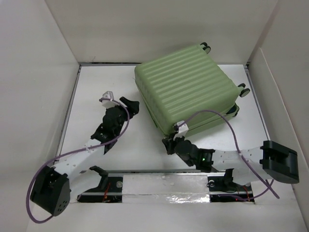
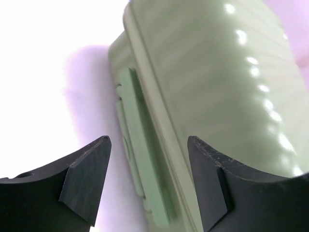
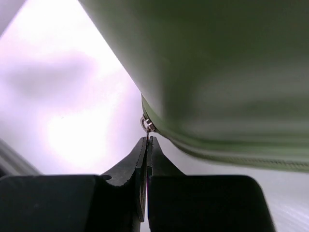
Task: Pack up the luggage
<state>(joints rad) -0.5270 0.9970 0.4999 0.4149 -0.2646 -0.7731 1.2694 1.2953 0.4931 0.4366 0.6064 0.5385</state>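
From above, you see the luggage (image 1: 188, 87) closed and lying flat on the table (image 1: 96, 96), toward the far right, ribbed shell up; its wheels (image 1: 206, 47) stand near the back wall and the right wall, so there is little room on those two sides; the bare table to its left and along its near edge is your open room. That view cannot tell you how the fingers stand; the wrist views do. Your left gripper (image 1: 132, 107) sits just off the luggage's left side, and its own camera shows it spread wide around nothing, with a pale green handle (image 2: 137, 159) on the shell's side between and beyond the fingertips. Your right gripper (image 3: 146, 139) is at the near left corner of the luggage; its camera shows the fingers pressed together, their tips just under a small metal ring (image 3: 147, 124) on the zipper seam (image 3: 231, 154); you cannot tell whether a tab lies pinched between them.
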